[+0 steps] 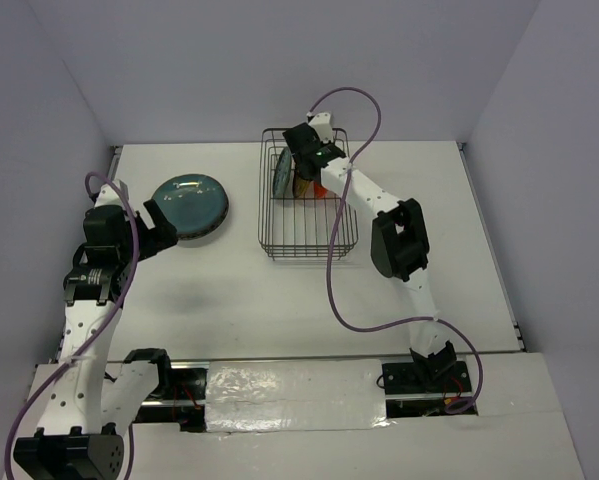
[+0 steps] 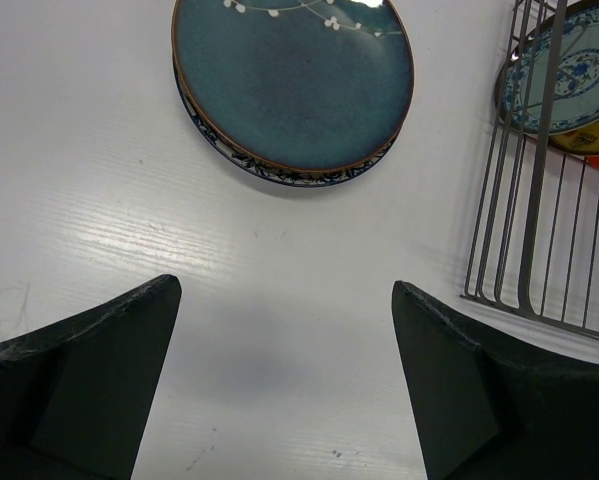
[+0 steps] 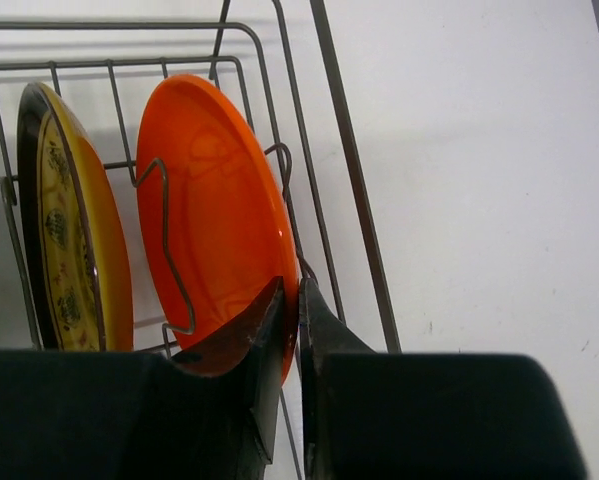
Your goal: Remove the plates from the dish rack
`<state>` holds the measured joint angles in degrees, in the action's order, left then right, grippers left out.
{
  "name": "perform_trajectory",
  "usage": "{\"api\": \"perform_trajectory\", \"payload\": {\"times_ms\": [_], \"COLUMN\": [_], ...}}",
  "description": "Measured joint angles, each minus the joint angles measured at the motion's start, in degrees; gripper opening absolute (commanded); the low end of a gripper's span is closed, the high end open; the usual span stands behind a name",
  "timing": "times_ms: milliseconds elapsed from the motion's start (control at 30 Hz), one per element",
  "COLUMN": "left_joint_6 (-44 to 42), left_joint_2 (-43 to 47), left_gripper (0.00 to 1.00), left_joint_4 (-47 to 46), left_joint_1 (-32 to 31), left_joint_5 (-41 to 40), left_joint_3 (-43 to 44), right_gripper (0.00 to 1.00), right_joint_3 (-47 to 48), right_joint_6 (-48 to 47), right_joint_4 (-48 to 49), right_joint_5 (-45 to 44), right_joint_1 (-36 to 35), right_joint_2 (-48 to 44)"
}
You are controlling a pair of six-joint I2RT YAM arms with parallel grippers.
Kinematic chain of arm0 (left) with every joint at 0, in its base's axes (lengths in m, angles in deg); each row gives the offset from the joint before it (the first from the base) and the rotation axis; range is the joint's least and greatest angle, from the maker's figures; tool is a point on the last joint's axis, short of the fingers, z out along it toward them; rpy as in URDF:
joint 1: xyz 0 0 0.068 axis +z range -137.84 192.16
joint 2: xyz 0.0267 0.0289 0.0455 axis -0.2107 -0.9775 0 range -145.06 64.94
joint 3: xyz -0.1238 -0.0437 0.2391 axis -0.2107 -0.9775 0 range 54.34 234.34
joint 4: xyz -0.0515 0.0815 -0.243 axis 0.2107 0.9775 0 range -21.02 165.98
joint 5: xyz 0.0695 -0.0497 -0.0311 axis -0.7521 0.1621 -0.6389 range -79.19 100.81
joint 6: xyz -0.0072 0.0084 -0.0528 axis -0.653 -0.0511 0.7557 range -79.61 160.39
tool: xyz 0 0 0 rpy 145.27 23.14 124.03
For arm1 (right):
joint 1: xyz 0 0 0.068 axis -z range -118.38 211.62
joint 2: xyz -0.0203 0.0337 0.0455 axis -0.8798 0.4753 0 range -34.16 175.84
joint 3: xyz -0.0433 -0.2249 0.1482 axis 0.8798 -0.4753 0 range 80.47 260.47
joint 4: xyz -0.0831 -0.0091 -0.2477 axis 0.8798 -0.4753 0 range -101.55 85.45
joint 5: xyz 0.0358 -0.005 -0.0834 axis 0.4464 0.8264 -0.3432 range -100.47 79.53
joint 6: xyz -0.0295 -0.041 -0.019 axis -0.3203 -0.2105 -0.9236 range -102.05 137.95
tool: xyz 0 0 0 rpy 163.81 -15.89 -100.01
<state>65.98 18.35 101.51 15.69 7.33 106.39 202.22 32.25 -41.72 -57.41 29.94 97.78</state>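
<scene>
In the right wrist view a small plain orange plate (image 3: 219,210) stands upright between the prongs of the dish rack (image 3: 344,170). My right gripper (image 3: 291,300) is shut on its near rim, one finger on each face. Beside it stands an orange-rimmed plate with a patterned centre (image 3: 64,240). A white-and-blue floral plate (image 2: 564,75) also stands in the rack (image 1: 307,235). Left of the rack, a dark teal plate (image 2: 291,80) lies on a patterned-rim plate (image 2: 279,175) on the table. My left gripper (image 2: 287,290) hovers open just short of this stack, holding nothing.
The white table (image 1: 279,300) is enclosed by pale walls at the back and sides. The right arm (image 1: 397,240) reaches over the rack's right side, and its purple cable (image 1: 331,270) loops across the table in front of the rack.
</scene>
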Motion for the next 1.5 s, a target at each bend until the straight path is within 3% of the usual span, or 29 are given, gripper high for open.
{"api": "perform_trajectory", "payload": {"times_ms": [233, 667, 833, 1000, 1100, 1200, 1333, 1500], "left_joint_6": [0.0, 0.0, 0.0, 0.3, 3.0, 5.3, 6.2, 6.1], "left_joint_2": [0.6, 0.6, 0.6, -0.6, -3.1, -5.8, -8.4, -9.0], "left_gripper": [0.99, 1.00, 0.99, 0.99, 1.00, 1.00, 0.99, 0.98], "left_joint_4": [0.0, 0.0, -0.7, -4.3, -11.2, -16.3, -17.8, -17.6], "left_joint_1": [0.0, -0.2, -0.2, -0.2, -0.5, -1.4, -2.8, -4.8], "left_joint_5": [0.1, 0.1, 2.8, 18.5, 32.1, 41.7, 46.9, 47.7], "left_joint_3": [0.0, 0.0, 0.0, 0.5, 0.6, 0.9, 2.4, 2.6], "right_gripper": [0.06, 0.01, 0.00, 0.00, 0.00, 0.00, 0.00, 0.00], "right_joint_3": [2.2, 5.1, -0.1, -8.9, -11.9, -20.8, -32.7, -39.3], "right_joint_6": [0.0, -1.8, -5.4, -8.5, -8.9, -7.9, -4.7, 0.0], "right_joint_4": [-1.7, -4.5, -4.0, -2.1, -1.4, 2.5, 8.4, 15.2], "right_joint_5": [-2.4, -6.7, -10.5, -11.2, 1.4, 22.9, 45.6, 62.3], "right_joint_1": [-0.7, -1.2, -1.7, -3.9, -5.4, -5.9, -5.9, -6.1], "right_joint_2": [0.0, -2.5, -12.8, -28.3, -36.6, -45.5, -52.0, -52.0]}}
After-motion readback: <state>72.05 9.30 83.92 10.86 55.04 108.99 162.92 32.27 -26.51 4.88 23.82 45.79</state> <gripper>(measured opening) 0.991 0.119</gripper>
